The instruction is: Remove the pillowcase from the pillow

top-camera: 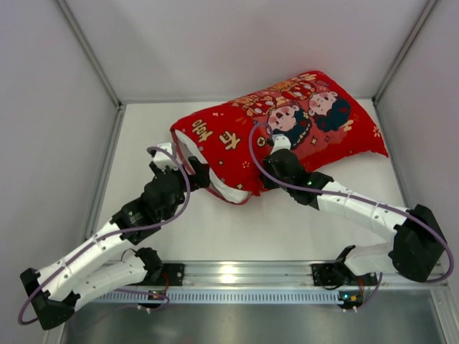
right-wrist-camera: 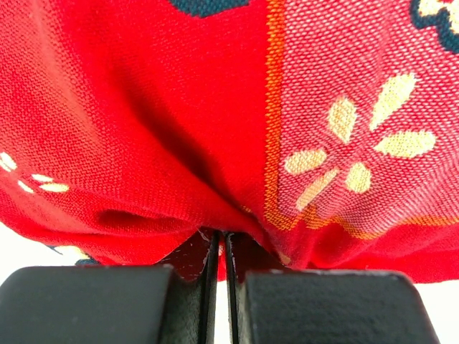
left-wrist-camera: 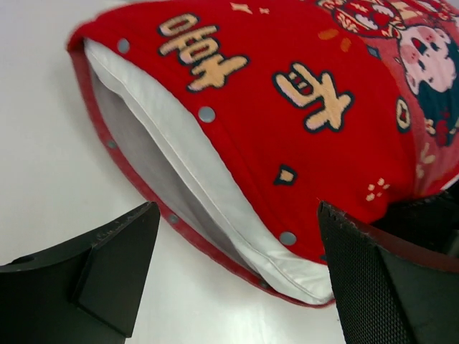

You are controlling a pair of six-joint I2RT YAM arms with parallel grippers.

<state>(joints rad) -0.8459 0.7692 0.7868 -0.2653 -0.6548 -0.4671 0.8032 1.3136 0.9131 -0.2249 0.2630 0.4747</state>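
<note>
Right jaws, probably on pillowcase

Pillowcase: one, red, middle to upper right of the frame
Pillow: one, white, peeking out at the case's left end
Cartoon children: two, upper right, on the case
Arms: two, left arm lower left, right arm lower right
Grippers: two, left gripper and right gripper
Table: one
</note>
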